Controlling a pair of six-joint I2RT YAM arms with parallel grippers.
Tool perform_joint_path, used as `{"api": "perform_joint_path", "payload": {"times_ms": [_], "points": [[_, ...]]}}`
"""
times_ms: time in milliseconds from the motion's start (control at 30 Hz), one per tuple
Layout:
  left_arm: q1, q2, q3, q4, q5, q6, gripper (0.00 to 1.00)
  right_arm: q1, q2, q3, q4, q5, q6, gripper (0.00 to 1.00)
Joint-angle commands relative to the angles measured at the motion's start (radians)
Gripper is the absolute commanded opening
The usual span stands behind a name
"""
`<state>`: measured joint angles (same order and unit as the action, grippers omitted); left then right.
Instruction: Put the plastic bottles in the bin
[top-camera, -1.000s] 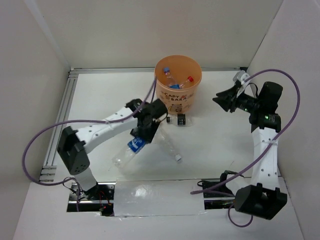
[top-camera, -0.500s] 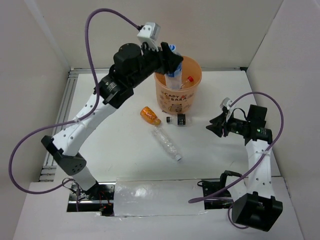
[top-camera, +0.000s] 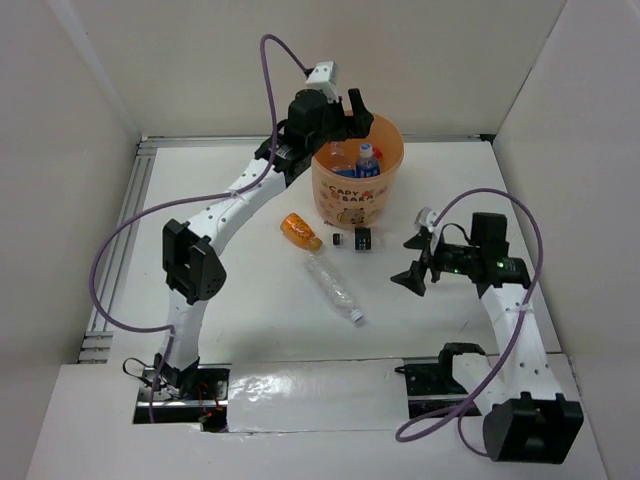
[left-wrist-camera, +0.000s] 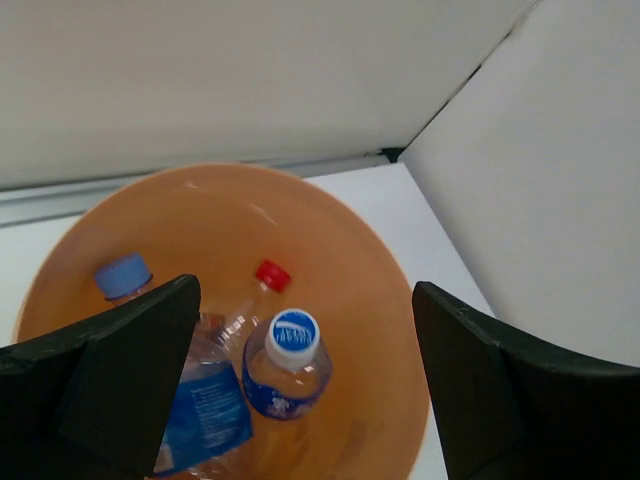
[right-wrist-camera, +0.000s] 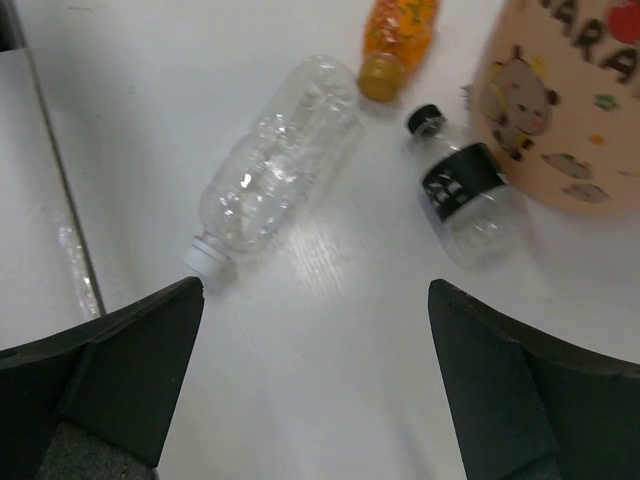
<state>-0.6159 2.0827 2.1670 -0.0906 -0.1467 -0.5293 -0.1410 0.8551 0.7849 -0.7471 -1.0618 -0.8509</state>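
White walls enclose a white desk (top-camera: 240, 310), viewed from above. An orange bin (top-camera: 350, 200) with a cartoon animal on its side stands toward the far edge of the desk.

The left claw (top-camera: 348, 118) hangs over the bin's left rim, its jaws spread wide and holding nothing. Its wrist camera looks at a slant into the bin, where three bottles lie below the spread fingers. A white-and-blue-capped bottle (left-wrist-camera: 285, 365) with a blue label stands nearly upright in the middle. A red-capped bottle (left-wrist-camera: 272, 275) lies just behind it. A second blue-labelled bottle (left-wrist-camera: 125, 275) leans at the bin's left side, partly hidden by one finger.

Three more bottles lie on their sides on the desk in front of the bin. An orange bottle (top-camera: 298, 230) lies just off the bin's front left. A tiny dark-labelled bottle (top-camera: 358, 240) sits close against the bin's base; whether it touches cannot be told. A clear unlabelled bottle (top-camera: 335, 288) lies farther from the bin, toward the near edge, its cap pointing away from the bin.

The right claw (top-camera: 408, 260) hovers to the bin's front right, apart from it, jaws wide open and empty. In its wrist camera the clear, orange and dark-labelled bottles all lie beyond the fingertips, apart from them.
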Motion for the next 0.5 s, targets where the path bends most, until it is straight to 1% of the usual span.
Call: {"api": "perform_joint_path", "payload": {"times_ms": [0, 33, 67, 100, 133, 167, 200, 233, 267, 300, 333, 367, 400, 433, 467], "points": [[-0.004, -0.061, 0.067, 0.052, 0.033, 0.002, 1.00, 0.144, 0.065, 0.011, 0.150, 0.107, 0.166, 1.00], [-0.004, -0.099, 0.067, 0.052, 0.033, 0.012, 1.00, 0.253, 0.082, 0.011, 0.188, 0.190, 0.214, 1.00], [-0.004, -0.128, 0.056, 0.029, 0.033, 0.012, 1.00, 0.277, 0.099, 0.011, 0.266, 0.201, 0.254, 1.00], [-0.014, -0.163, 0.039, 0.017, 0.013, 0.040, 1.00, 0.293, 0.136, 0.002, 0.305, 0.212, 0.336, 0.97], [-0.015, -0.259, -0.034, 0.006, -0.005, 0.052, 1.00, 0.351, 0.160, 0.002, 0.330, 0.242, 0.367, 0.91], [-0.028, -0.320, -0.088, -0.009, -0.028, 0.066, 1.00, 0.380, 0.183, 0.002, 0.348, 0.311, 0.380, 0.81], [-0.044, -0.387, -0.155, -0.035, -0.097, 0.077, 1.00, 0.411, 0.212, 0.002, 0.379, 0.345, 0.380, 0.79], [-0.044, -0.457, -0.328, -0.046, -0.134, 0.077, 1.00, 0.472, 0.228, 0.002, 0.399, 0.386, 0.401, 0.77], [-0.044, -0.613, -0.433, -0.046, -0.157, 0.077, 1.00, 0.500, 0.243, -0.007, 0.416, 0.460, 0.420, 0.77], [-0.054, -0.695, -0.541, -0.046, -0.198, 0.062, 1.00, 0.524, 0.280, -0.007, 0.445, 0.488, 0.461, 0.79], [-0.054, -0.775, -0.650, -0.046, -0.218, 0.022, 1.00, 0.576, 0.295, -0.007, 0.459, 0.511, 0.487, 0.80], [-0.054, -0.847, -0.850, -0.046, -0.229, 0.002, 1.00, 0.601, 0.312, -0.007, 0.471, 0.543, 0.509, 0.80], [-0.054, -0.980, -0.937, -0.067, -0.238, -0.024, 1.00, 0.630, 0.326, -0.007, 0.500, 0.557, 0.530, 0.80], [-0.054, -1.037, -1.014, -0.095, -0.254, -0.084, 1.00, 0.659, 0.353, -0.016, 0.511, 0.571, 0.570, 0.78], [-0.054, -1.090, -1.144, -0.153, -0.254, -0.113, 1.00, 0.725, 0.364, -0.016, 0.522, 0.613, 0.590, 0.76]]}}
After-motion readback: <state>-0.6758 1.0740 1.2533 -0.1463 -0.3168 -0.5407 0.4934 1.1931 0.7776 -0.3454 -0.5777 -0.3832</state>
